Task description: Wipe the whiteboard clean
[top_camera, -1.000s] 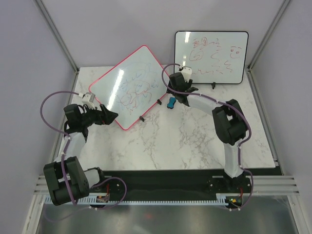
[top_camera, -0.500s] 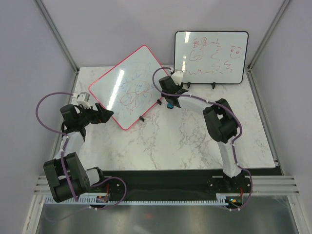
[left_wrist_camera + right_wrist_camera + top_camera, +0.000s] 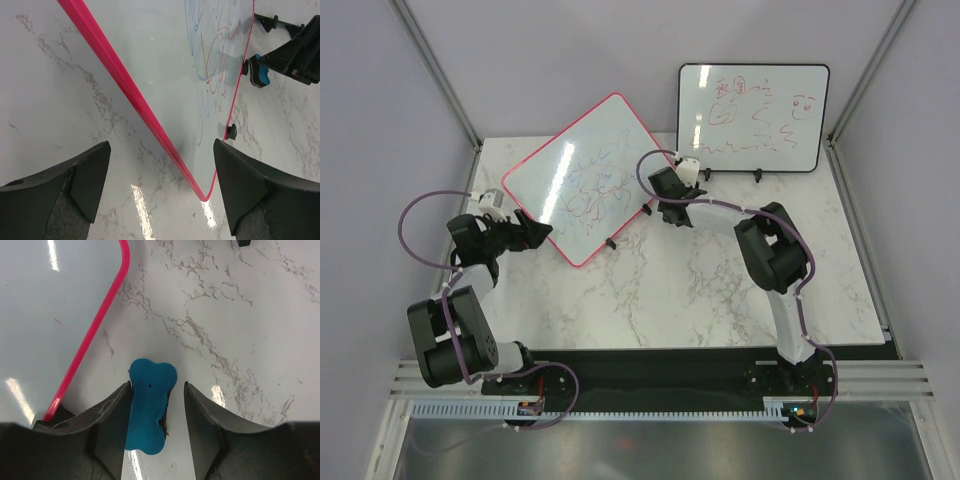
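Blue bone-shaped eraser (image 3: 148, 405) sits on marble bench (image 3: 720, 290) just beside pink-framed scribbled whiteboard (image 3: 582, 180), straddled by unclenched right end effector (image 3: 156, 390); best centred, then pinched squarely; left end effector (image 3: 161, 145) released.

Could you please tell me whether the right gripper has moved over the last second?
Yes. In the top view the right gripper has come nearer and leftward, away from the black-framed whiteboard, and its fingers now straddle the blue eraser.
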You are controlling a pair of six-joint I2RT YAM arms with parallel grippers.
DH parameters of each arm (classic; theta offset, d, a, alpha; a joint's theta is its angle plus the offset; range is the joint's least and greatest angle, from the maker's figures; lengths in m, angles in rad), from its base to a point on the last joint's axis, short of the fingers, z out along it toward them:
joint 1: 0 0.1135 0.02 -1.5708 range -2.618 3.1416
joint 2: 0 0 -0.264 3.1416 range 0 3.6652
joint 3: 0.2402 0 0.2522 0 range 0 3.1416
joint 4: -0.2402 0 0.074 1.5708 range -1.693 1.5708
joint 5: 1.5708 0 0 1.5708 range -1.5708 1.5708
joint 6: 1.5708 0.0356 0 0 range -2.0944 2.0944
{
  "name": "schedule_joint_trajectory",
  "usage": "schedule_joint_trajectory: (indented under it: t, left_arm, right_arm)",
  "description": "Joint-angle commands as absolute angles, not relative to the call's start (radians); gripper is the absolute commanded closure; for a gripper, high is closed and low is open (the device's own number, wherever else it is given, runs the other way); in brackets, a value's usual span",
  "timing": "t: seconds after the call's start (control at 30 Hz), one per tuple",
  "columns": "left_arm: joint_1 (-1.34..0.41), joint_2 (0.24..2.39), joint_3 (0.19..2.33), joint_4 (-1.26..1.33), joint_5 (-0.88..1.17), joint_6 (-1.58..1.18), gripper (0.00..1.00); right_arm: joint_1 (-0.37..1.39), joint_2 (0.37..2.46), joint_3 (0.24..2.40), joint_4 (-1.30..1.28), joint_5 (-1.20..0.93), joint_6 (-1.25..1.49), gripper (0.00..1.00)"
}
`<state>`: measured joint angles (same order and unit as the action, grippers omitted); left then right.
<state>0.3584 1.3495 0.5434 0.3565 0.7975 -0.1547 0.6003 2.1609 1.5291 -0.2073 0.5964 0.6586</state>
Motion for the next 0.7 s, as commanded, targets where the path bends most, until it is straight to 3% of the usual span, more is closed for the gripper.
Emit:
schedule_joint_trajectory:
  t: [0.0,0.2,0.33,0.67]
  left_arm:
    - [0.362,1.358,0.563,0.428,0.831,-0.186,0.09]
    - [0.362,1.355,0.563,0.44,0.848,-0.196,0.09]
    - [0.362,1.364,0.566,0.449,0.859,-0.206,0.09]
    - [0.364,1.371,0.569,0.449,0.859,-0.206,0.1]
  right_arm:
    - [0.595,2.158,1.552,-0.209,0.568,0.68,0.47]
    - [0.594,2.172,1.546,-0.209,0.526,0.675,0.55]
    - [0.594,2.18,1.536,-0.209,0.526,0.675,0.69]
    - [0.594,2.135,1.503,-0.198,0.532,0.644,0.75]
